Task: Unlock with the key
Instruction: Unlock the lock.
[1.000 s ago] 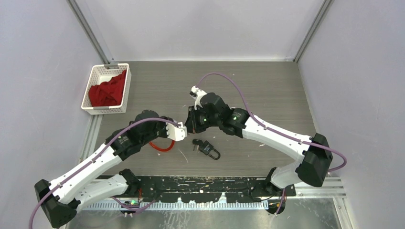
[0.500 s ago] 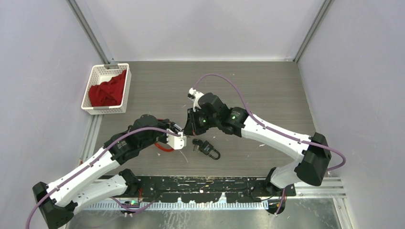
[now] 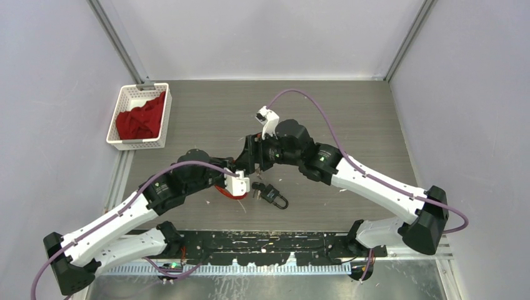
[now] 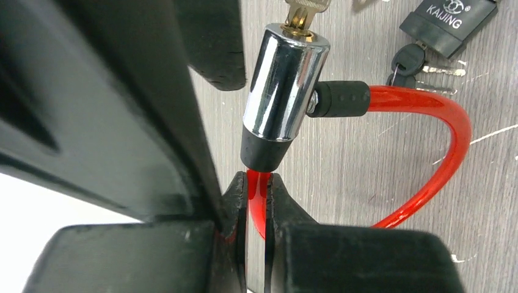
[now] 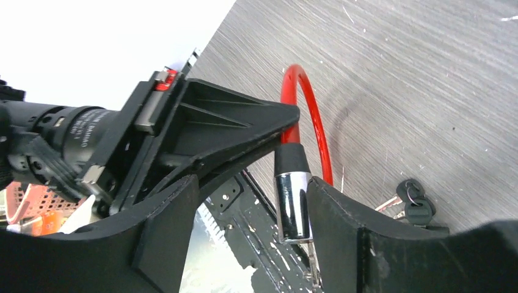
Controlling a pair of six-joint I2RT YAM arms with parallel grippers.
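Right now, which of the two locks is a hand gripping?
The red cable lock with the chrome cylinder: the left hand pinches its cable; the black padlock lies untouched.

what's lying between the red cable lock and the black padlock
Black-headed keys lie on the table between the red cable lock and the black padlock, shown most clearly in the left wrist view.

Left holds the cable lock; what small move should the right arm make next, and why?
Probably close the right fingers on the key and twist: the key already sits in the chrome cylinder, the left fingers pinch the red cable next to it, and the right fingers stand open on either side.
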